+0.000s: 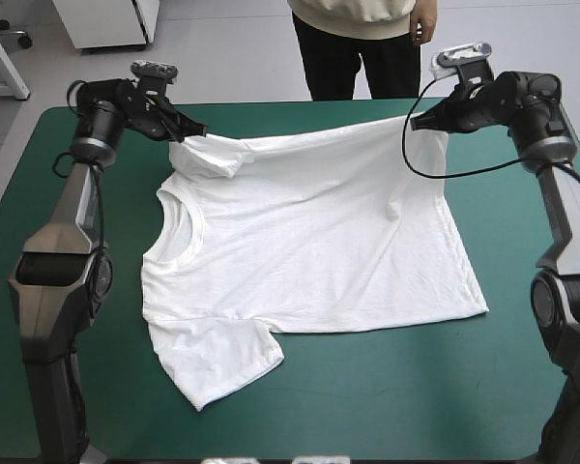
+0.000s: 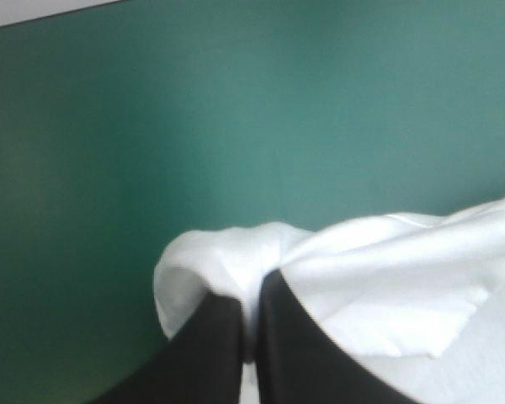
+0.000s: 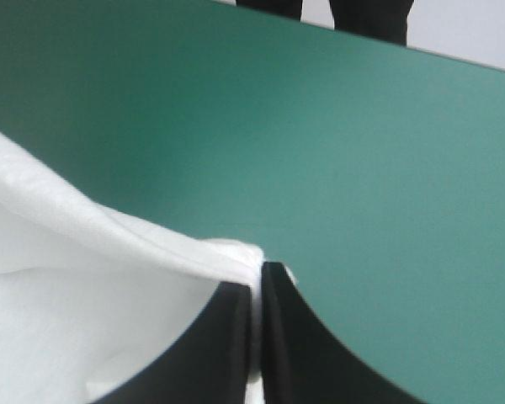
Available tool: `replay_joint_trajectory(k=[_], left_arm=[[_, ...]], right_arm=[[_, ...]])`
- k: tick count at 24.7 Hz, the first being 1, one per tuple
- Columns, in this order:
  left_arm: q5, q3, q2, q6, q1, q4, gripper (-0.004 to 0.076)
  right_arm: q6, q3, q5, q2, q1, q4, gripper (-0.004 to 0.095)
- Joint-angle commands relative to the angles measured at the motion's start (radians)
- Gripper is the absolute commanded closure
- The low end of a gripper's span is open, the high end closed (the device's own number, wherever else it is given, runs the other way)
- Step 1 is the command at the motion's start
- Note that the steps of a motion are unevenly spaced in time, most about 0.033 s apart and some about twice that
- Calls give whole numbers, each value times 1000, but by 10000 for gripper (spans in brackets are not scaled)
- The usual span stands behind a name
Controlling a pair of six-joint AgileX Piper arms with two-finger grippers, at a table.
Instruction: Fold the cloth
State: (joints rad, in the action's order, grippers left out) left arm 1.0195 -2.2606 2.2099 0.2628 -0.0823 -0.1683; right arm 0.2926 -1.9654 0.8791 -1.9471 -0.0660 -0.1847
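The white T-shirt (image 1: 309, 251) lies spread on the teal-green cover, collar toward the left, its far edge lifted off the table. My left gripper (image 1: 187, 130) is shut on the T-shirt at its far left sleeve corner; in the left wrist view the gripper (image 2: 251, 290) pinches bunched white cloth (image 2: 387, 269). My right gripper (image 1: 418, 122) is shut on the T-shirt at its far right hem corner; in the right wrist view the gripper (image 3: 259, 273) holds the white cloth (image 3: 76, 295). The far edge hangs stretched between both grippers.
Bare teal-green cover (image 1: 387, 406) lies in front of the shirt and beyond its far edge (image 1: 300, 116). A person (image 1: 358, 39) stands just beyond the table's far edge, hands not over the top.
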Motion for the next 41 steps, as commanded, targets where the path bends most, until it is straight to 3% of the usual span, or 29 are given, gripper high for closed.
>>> replay_joint_trajectory(k=[1, 3, 6, 8, 10, 11, 13, 18, 23, 24, 25, 28, 29, 30, 32, 37, 41], left_arm=[[-72, -67, 1, -4, -38, -14, 733], [-75, -67, 21, -4, -45, -19, 729], [-75, -67, 32, -4, -46, 5, 650], [-75, -68, 30, -4, -44, 36, 515], [-75, -70, 17, -7, -34, 40, 341], [-71, -70, 7, -19, -32, 40, 262], [-63, -70, -16, -39, -24, 44, 181], [-8, -70, -120, -60, -15, 104, 212], [155, -70, -259, -55, -15, 70, 245], [271, -70, -305, -51, -15, 42, 246], [271, -56, -326, -60, -15, 32, 246], [269, 185, -513, -86, -15, 0, 246], [269, 253, -553, -86, -15, 11, 246], [266, 408, -643, -86, -15, 30, 249], [222, 644, -763, -117, -15, 32, 249], [-79, 1220, -978, -245, -15, -1, 249], [-185, 1424, -971, -273, -15, -9, 248]], right_arm=[[41, -33, -99, -42, 13, -30, 867], [45, -34, -133, -78, 16, -30, 754], [45, -35, -201, -104, 24, -34, 479], [32, -35, -260, -105, 32, -37, 292], [27, -48, -295, -97, 37, -37, 238], [27, -64, -300, -95, 39, -35, 243], [26, -112, -293, -87, 43, -35, 274], [7, -249, -222, -35, 45, -1, 331], [7, -358, 16, 61, 45, -8, 332], [7, -361, 96, 114, 45, -8, 367], [7, -361, 121, 136, 45, -8, 394], [8, -361, 240, 285, 45, -8, 519], [3, -361, 270, 309, 45, -8, 521], [-4, -361, 373, 367, 45, -6, 521], [-38, -284, 370, 477, 45, -15, 521], [-27, -83, 367, 664, 45, -4, 521], [-27, -21, 352, 689, 45, -6, 521]])
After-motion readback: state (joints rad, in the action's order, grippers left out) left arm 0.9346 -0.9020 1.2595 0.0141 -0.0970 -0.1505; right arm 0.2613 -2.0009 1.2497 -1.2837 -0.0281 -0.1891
